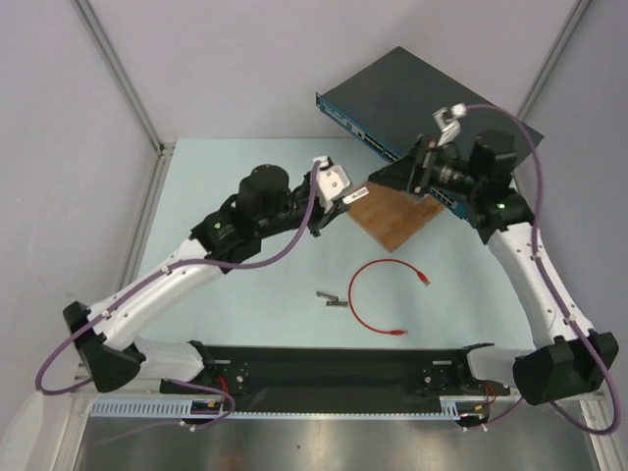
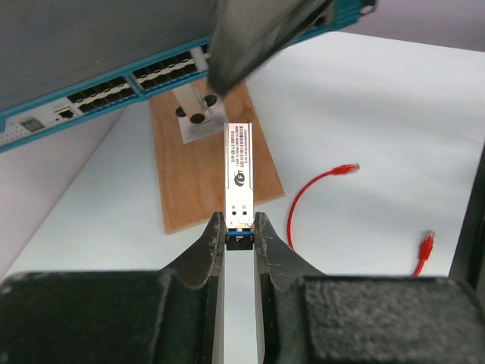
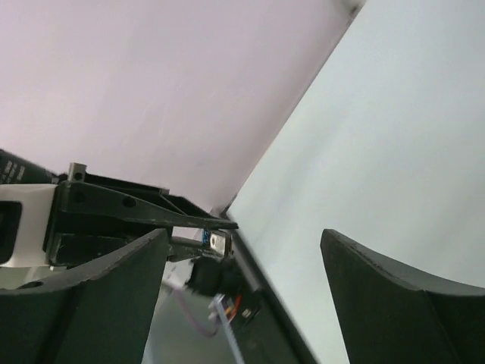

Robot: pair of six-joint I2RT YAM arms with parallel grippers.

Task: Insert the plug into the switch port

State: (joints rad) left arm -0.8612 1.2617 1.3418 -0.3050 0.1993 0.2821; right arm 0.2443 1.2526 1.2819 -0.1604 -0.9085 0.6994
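Being clamped by its tail in the left gripper (image 2: 239,236), the plug (image 2: 239,171) should be squared to a port (image 2: 163,70) on the switch (image 2: 68,38) before pushing, the right gripper (image 3: 241,241) gaping empty.

The network switch (image 1: 412,98) stands at the far right of the bench (image 1: 245,324). A wooden board (image 1: 397,224) lies just before it. Nearer, a patch cable (image 1: 365,294) curls, with two small modules (image 1: 334,298) to its left. The left tool (image 2: 239,227) holds the transceiver plug (image 2: 238,171) by the board's left corner. The right tool (image 3: 242,269) hangs over the board's far edge.
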